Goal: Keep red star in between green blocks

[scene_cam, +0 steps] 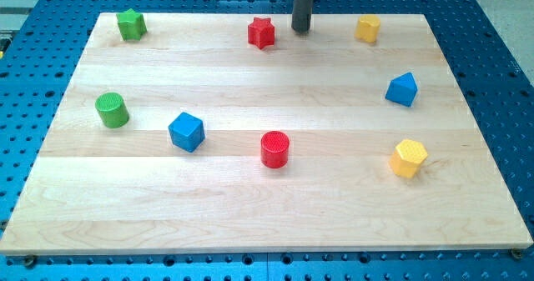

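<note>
Right now my tip [301,31] sits near the view's top edge of the wooden surface [250,206], just to the view's right of the red star [261,32]. A narrow gap shows between the two; they are not touching. As for a claw, the arm carries none: it ends in a plain dark rod, so nothing is held.

The red star lies close to the top edge, roughly at the middle of the surface's width. The green star [131,24] is well off to the view's left of it, in the top left corner. The green cylinder [112,110] stands lower down along the left side, below the green star. Both green blocks are thus on the view's left of the red star, and it does not lie between them.

To the view's right of my tip is a yellow block [367,28], near the top edge; its shape is hard to make out. Farther down on the right are a blue block [402,89] with a sloped top and, below it, a yellow hexagon [409,158]. A blue cube [186,132] sits to the right of the green cylinder, and a red cylinder [274,149] stands near the middle, toward the view's bottom.
</note>
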Robot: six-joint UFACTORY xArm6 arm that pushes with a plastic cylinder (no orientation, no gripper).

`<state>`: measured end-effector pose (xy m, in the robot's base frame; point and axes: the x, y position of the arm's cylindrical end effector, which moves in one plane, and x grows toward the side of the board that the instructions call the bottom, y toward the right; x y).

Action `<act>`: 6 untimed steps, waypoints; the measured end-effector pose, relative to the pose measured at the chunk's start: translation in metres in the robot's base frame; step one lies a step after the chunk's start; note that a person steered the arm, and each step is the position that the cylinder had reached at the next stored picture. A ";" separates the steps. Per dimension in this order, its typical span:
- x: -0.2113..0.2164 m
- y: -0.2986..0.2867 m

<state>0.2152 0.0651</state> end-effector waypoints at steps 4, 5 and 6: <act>0.087 -0.083; 0.088 -0.173; 0.100 -0.225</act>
